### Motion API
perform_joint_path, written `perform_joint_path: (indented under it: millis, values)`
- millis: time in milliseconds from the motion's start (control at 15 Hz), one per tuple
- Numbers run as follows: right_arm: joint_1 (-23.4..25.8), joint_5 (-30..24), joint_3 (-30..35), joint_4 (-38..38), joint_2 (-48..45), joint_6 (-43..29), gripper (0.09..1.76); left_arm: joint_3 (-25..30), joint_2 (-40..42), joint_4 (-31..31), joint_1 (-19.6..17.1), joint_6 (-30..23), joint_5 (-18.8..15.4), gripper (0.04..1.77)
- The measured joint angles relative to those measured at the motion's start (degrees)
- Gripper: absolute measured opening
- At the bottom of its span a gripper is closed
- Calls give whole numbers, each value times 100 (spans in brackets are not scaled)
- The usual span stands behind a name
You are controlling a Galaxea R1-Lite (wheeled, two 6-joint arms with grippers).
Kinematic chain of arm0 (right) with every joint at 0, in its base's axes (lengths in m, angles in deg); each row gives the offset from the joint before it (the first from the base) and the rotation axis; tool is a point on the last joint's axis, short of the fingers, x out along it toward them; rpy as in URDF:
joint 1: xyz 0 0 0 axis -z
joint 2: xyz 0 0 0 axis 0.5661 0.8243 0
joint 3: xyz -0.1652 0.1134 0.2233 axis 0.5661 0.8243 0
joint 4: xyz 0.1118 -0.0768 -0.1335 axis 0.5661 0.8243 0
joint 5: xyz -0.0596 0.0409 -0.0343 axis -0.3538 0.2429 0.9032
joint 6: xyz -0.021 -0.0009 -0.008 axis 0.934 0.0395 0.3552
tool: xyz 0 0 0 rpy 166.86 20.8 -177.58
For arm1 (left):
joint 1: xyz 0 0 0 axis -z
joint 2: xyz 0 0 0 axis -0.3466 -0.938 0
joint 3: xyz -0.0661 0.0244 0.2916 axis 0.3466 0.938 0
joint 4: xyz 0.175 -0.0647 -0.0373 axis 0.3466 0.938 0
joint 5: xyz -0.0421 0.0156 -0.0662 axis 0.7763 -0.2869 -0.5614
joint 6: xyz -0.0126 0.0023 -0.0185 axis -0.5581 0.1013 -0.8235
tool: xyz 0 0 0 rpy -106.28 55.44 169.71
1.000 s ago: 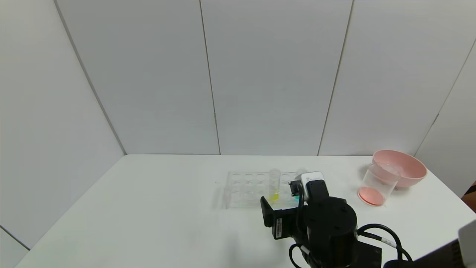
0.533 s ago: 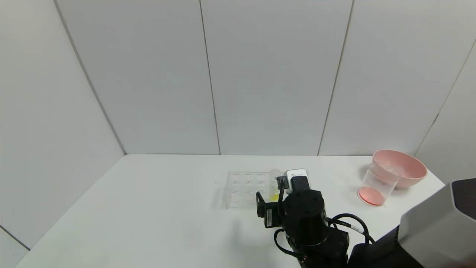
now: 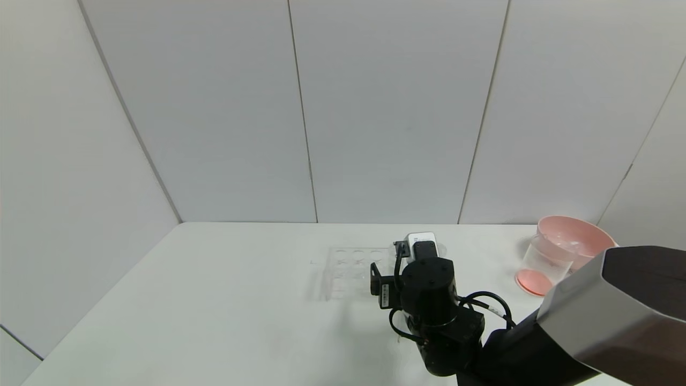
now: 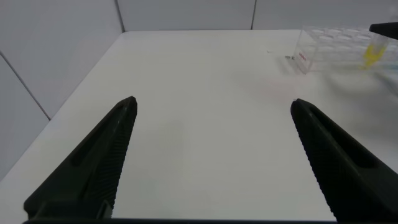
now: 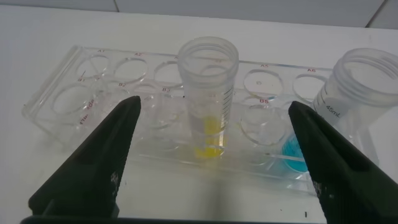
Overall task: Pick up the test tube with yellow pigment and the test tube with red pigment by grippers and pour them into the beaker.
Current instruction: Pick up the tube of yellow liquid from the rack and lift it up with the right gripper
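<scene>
Red already in beaker [image 3: 545,265] at table's 3 o'clock, yellow tube [image 5: 207,99] upright in rack [image 5: 93,84] unpoured, right gripper [image 5: 214,158] spread wide either side of it, ungrasped; left gripper [image 4: 211,155] open, idle

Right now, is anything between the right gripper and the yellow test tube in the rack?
Nothing visible. The right gripper is open, and the test tube with yellow pigment stands upright in the rack straight ahead; the blue-liquid tube sits off to one side.
</scene>
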Motion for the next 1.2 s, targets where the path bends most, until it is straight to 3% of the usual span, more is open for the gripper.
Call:
perform_joint_path:
  millis: [267,533,733,800,1200]
  values:
    - [78,-46,-149,13,113,-2,170,0,0,0,0,0,0,176]
    - [95,-141,-187,13,161,9,108,0,0,0,0,0,0,176]
    - [106,-155,-204,13,168,6,77,0,0,0,2,0,0,176]
    - [105,-158,-217,9,168,6,50,0,0,0,0,0,0,176]
    - [113,-156,-223,-2,124,74,49,0,0,2,2,2,0,176]
